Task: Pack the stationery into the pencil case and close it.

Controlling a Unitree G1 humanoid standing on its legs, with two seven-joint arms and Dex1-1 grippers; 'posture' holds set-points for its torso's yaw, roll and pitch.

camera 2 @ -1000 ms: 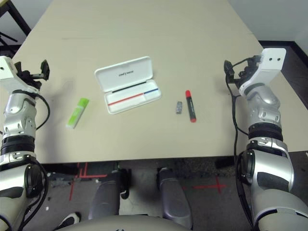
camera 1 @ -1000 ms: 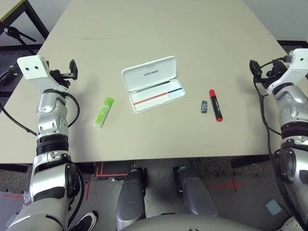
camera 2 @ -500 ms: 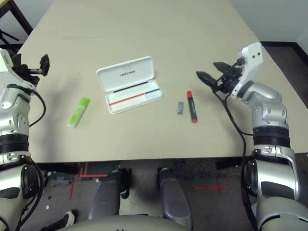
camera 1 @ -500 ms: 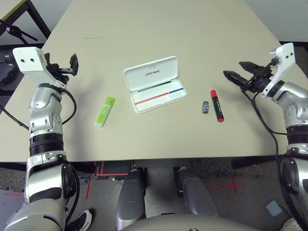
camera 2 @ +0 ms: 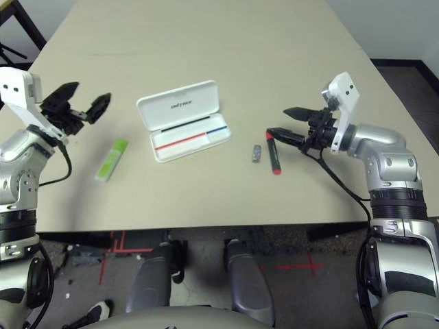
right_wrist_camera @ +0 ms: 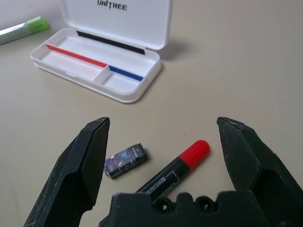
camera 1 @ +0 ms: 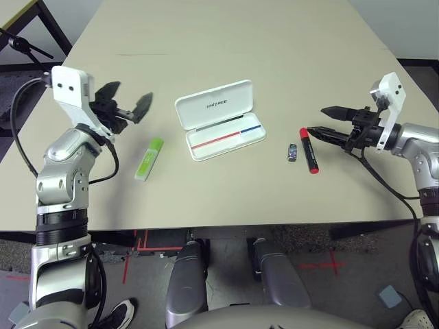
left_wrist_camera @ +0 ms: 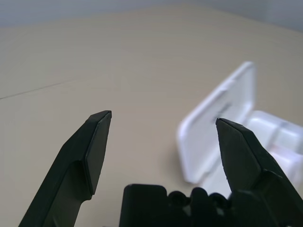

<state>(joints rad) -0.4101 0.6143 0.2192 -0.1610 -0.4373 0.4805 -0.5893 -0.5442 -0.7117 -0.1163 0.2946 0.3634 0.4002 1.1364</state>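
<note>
The white pencil case (camera 1: 236, 139) lies open mid-table, its lid (camera 1: 212, 104) marked UNITREE folded back and a red-and-blue stripe inside. To its left lies the lime-green highlighter (camera 1: 148, 159). Right of the case are the small grey-blue eraser block (camera 1: 292, 152) and the red marker (camera 1: 308, 149). My right gripper (camera 1: 315, 120) is open, hovering just right of the marker's red cap; in the right wrist view the marker (right_wrist_camera: 177, 165) and eraser (right_wrist_camera: 125, 160) sit between its spread fingers. My left gripper (camera 1: 134, 91) is open above the table, behind the highlighter, pointing toward the case (left_wrist_camera: 227, 109).
The beige table (camera 1: 226, 41) stretches far back with bare surface. Its front edge runs close below the stationery. A dark stand (camera 1: 20, 44) sits off the table's far left corner. Red tape marks the floor (camera 1: 137, 240) below.
Both arms swung inward from the table's sides. The right gripper came down to the marker's cap end; the left gripper moved toward the case. Stationery and case have not moved.
</note>
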